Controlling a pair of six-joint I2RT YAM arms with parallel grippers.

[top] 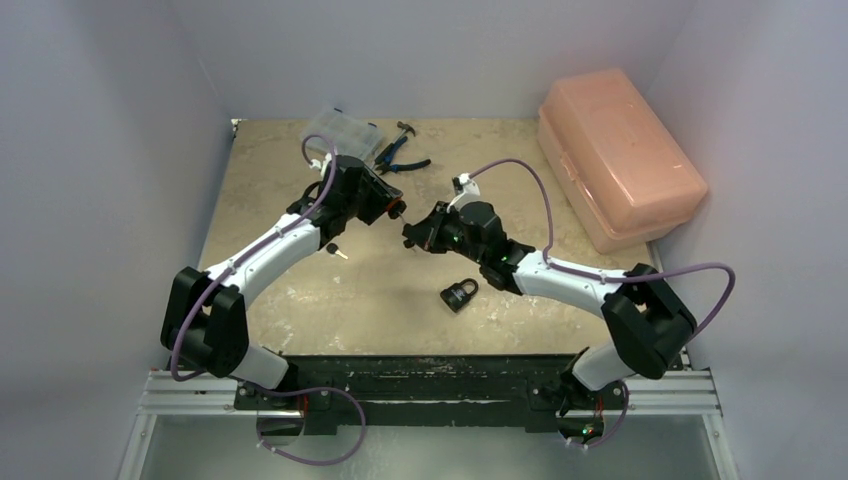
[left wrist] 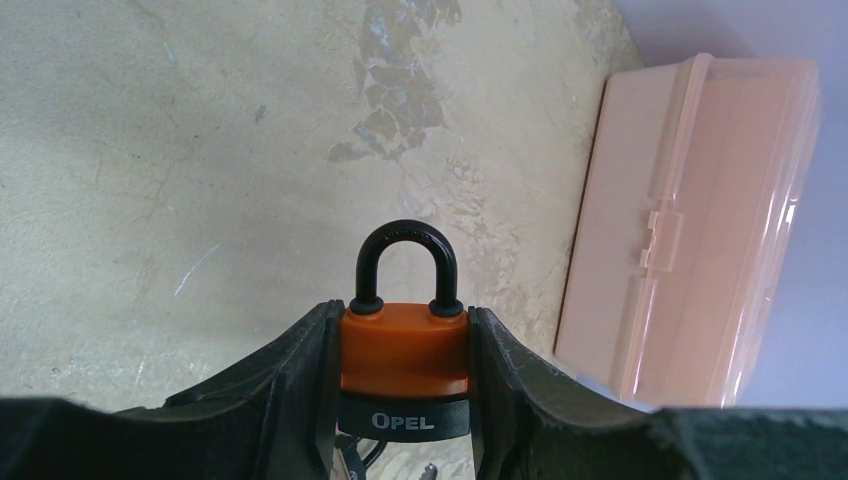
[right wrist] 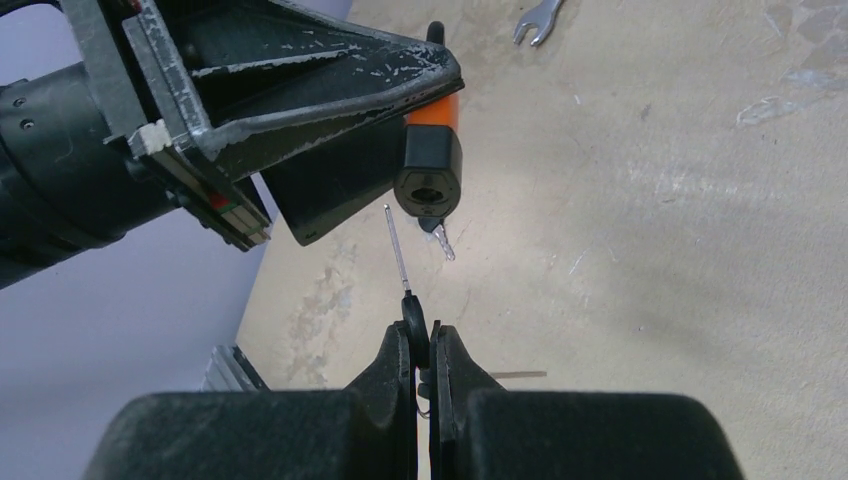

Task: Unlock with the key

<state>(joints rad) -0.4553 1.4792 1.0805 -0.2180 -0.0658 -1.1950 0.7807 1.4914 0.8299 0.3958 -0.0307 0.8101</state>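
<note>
Right gripper (right wrist: 424,336): clenching its two black fingers tight on the dark head of the key, nearest the right wrist lens.
Key (right wrist: 412,312): standing out of the fingertips, its thin silver blade pointing up and slightly left toward the lock; the tip is hovering just below and left of the keyhole, not touching it.
Keyhole (right wrist: 428,191): sitting in the black underside of the lock and facing the right wrist camera.
Padlock (left wrist: 405,350): hanging in the air above mid-table, orange body with a black band reading OPEL; it is being squeezed on both narrow sides.
Shackle (left wrist: 407,236): sticking out past the fingertips, black, both legs seated in the body.
Left gripper (left wrist: 405,330): grasping the padlock, jaws standing partly apart around its body.
Second key (top: 337,250): lying on the table just beside the left forearm.
Black padlock (top: 458,294): lying on the table near the right forearm, apart from both grippers.
Pliers (top: 400,160): lying behind the left gripper, blue handles showing.
Clear organizer case (top: 345,128): sitting at the far edge, touching the pliers' area.
Wrench (right wrist: 535,20): showing only its open end.
Pink plastic box (top: 620,160): lying closed at the far right.
Table (top: 380,310): showing a worn beige top.
</note>
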